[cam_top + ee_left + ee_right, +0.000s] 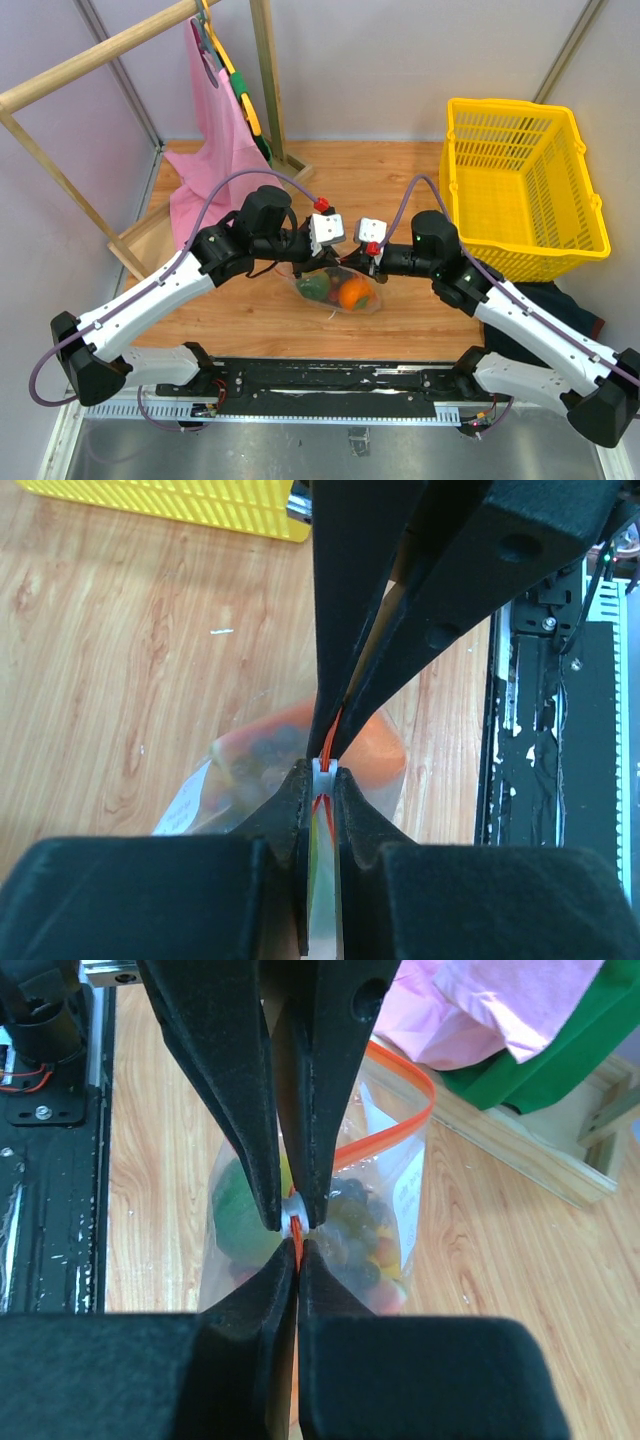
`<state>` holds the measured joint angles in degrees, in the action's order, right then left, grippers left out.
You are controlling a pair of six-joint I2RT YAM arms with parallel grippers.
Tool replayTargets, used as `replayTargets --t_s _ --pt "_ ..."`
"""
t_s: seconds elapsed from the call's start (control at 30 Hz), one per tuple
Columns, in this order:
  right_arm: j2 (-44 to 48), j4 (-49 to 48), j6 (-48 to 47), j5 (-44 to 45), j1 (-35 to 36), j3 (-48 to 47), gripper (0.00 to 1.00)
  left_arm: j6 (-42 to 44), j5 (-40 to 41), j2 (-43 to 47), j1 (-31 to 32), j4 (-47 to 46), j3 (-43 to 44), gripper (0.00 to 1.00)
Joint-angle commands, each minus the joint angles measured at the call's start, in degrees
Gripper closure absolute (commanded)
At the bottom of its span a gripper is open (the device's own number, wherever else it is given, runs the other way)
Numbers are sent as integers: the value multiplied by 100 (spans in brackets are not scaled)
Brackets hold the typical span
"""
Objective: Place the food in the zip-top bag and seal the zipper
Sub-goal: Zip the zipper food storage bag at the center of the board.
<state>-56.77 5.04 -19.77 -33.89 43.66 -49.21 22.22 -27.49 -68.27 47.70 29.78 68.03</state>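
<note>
Overall: both arms reach inward and meet tip to tip at the centre of the overhead frame.
Left gripper (318,263): fingers pressed together, pinching the small white slider (322,771) on the bag's mouth edge.
Right gripper (357,265): fingers pressed together on the thin orange-red zipper strip (400,1125), just beside the slider and almost touching the left fingertips.
Bag: the clear crinkly plastic zip-top bag (340,297) hangs above the light wooden tabletop (400,190) at the centre of the overhead frame, its mouth edge caught between the two grippers.
Zipper: past the pinch, toward the upper right of the right wrist view, the strip's two sides bow apart in a loop.
Food: inside the bag are a round orange persimmon (352,293), a dark purple grape bunch (350,1225) and a green fruit (314,287); lime or watermelon rind, I cannot tell.
Surroundings: a yellow plastic basket (520,180) stands at upper right, and a pink cloth (210,130) hangs from a wooden rack (90,60) at upper left.
</note>
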Motion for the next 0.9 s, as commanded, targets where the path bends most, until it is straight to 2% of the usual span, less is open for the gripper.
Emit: replayTargets --t_s 0.0,0.37,0.5,0.53,0.63,0.7,0.87 --pt "422 -216 -91 404 -65 170 99 -91 249 73 -7 47 25 94" --pt "638 -357 -1 833 -59 399 99 -165 521 14 -7 91 -43 88" --pt "579 -252 -2 551 -64 293 99 -144 449 -1 -7 54 -23 93" --pt "512 -216 -5 487 -61 249 96 -127 368 -9 -7 44 -6 95" --pt "366 -191 -3 269 -65 161 77 -106 169 -81 -7 11 63 99" --pt "274 -237 6 208 -62 133 69 -91 103 -127 -7 19 89 100" --pt "67 -301 -19 130 -64 33 66 -77 -46 -161 -4 -26 110 99"
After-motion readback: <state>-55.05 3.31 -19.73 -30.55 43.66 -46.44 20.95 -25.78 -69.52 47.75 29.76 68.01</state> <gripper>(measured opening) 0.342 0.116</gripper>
